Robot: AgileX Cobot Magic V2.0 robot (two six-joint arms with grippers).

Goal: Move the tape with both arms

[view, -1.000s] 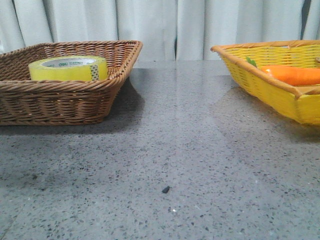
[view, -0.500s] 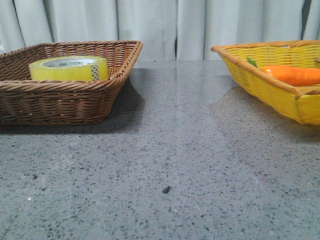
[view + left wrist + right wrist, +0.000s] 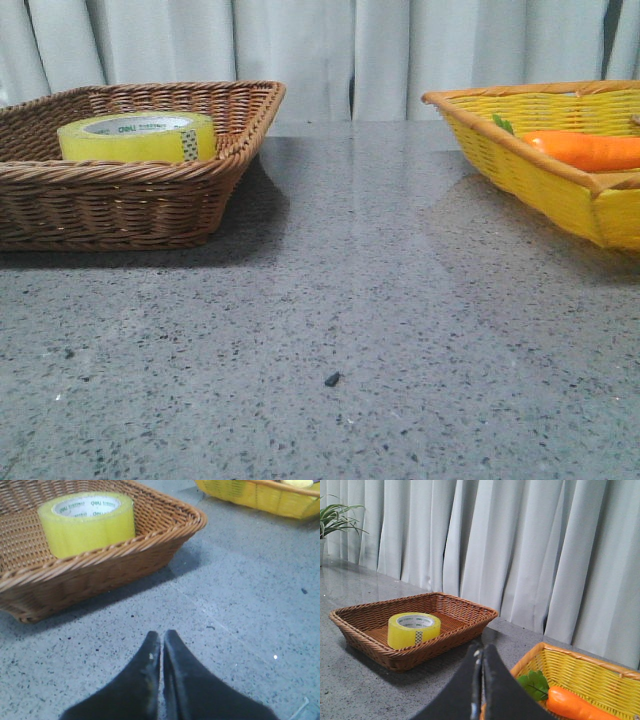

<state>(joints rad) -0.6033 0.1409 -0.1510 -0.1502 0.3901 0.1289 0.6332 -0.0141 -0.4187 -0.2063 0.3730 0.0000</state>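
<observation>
Grey speckled tabletop [image 3: 360,300] backed by pale curtains [image 3: 320,50] holds two baskets. One roll of yellow tape [image 3: 137,137] lies flat inside the brown wicker basket [image 3: 110,205]. Well apart from that basket, one yellow basket [image 3: 560,190] holds one orange carrot [image 3: 590,150]. Left gripper [image 3: 161,642] and right gripper [image 3: 480,652] each have fingers pressed together, holding nothing.
</observation>
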